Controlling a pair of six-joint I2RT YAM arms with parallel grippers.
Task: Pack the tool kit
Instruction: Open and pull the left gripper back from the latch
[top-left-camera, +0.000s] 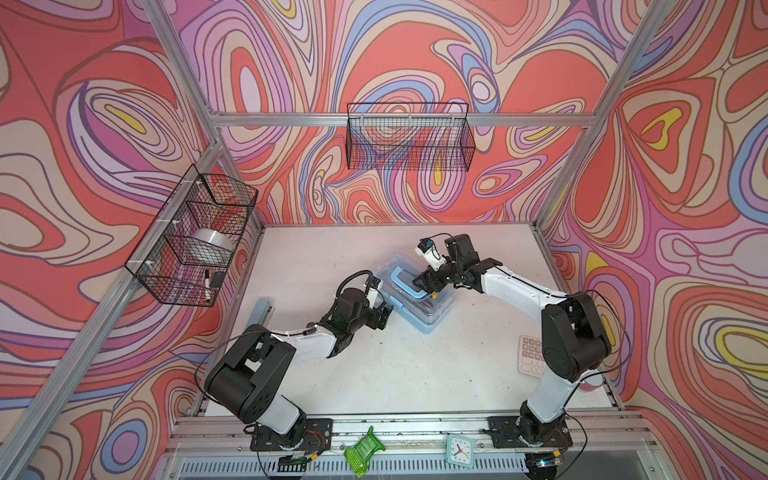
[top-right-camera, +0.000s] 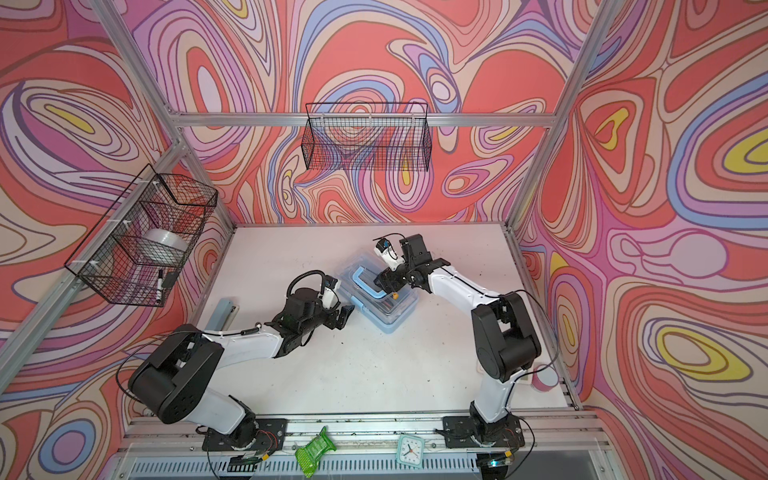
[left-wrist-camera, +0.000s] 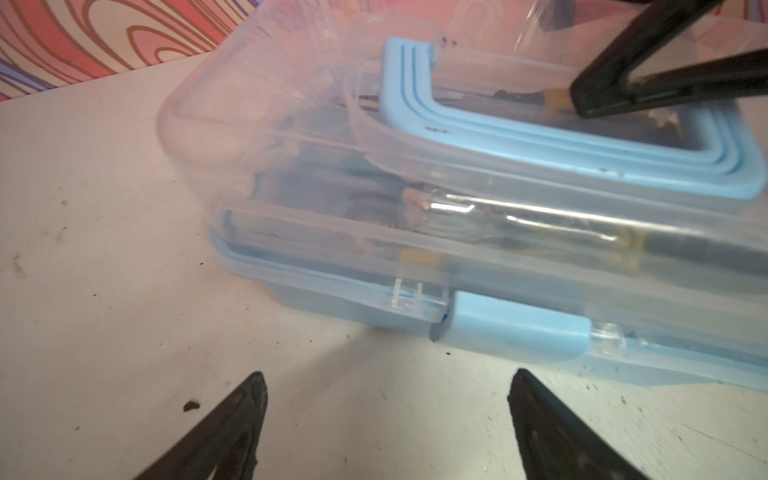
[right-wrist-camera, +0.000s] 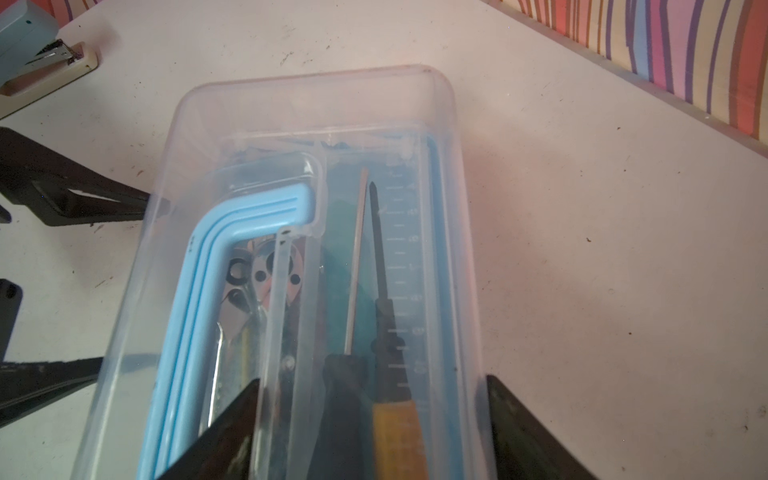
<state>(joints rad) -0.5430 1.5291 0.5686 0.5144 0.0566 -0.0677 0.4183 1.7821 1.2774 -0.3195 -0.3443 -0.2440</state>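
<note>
Place: the tool kit (top-left-camera: 419, 309) stands on the white tabletop (top-left-camera: 395, 374), a little below the middle of the frame in both top views.
Long axis: it runs slantwise, from upper left to lower right of the frame.
Lid: the clear lid (right-wrist-camera: 311, 104) lies on the light blue box, and the blue handle (right-wrist-camera: 199, 291) is folded flat on it.
Inside: through the lid I see a yellow-handled screwdriver (right-wrist-camera: 386, 324) and a shiny metal tool (right-wrist-camera: 262, 276), perhaps a ratchet. The screwdriver shaft lies along the long axis of the box.
Left claw (top-left-camera: 385, 316): it is wide open and holds nothing. It is just beside the lower left long side of the kit, apart from it, and points toward that side.
Right claw (top-left-camera: 422, 286): it is spread wide above the lid, near the handle. Whether a fingertip presses on the lid, or part of the lid is clamped between its fingers, I cannot tell.
Latch: the blue latch (left-wrist-camera: 515, 328) sits on the long side that faces the left claw. Whether it is snapped shut is not clear.
Nearer arm: for the latch the left arm is nearer, I judge. The latch lies straight ahead of the left claw, across the long axis.
Others: the stapler (top-left-camera: 262, 316) lies at the left edge and the pink calculator (top-left-camera: 530, 355) at the right, both well apart from the kit.
</note>
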